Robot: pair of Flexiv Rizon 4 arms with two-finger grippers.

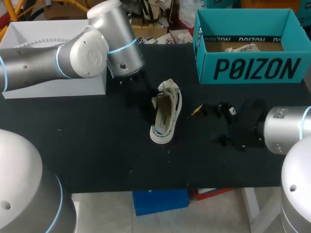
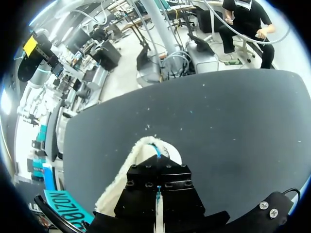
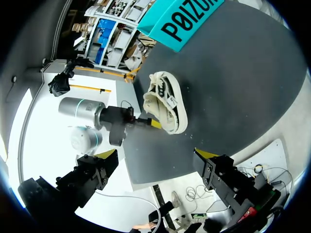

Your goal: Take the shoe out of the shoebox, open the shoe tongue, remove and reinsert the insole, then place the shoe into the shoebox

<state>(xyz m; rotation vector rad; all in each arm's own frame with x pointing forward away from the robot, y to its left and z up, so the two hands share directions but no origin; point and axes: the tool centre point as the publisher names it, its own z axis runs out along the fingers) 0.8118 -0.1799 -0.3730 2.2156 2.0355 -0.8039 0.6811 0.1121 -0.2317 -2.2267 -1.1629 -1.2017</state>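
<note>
Shoe (image 1: 166,114) upright; left gripper (image 3: 153,124) at its opening, grip unclear; right gripper (image 3: 155,154) spread, well apart.

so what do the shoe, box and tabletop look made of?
Shoe: cream fabric upper with a fuzzy, fleece-like trim, clearest in the left wrist view; the pale sole is probably rubber. Box: likely cardboard, matte teal outside and brownish inside. Table: dark matte top, lightly specked; could be fabric or laminate, can't tell.
</note>
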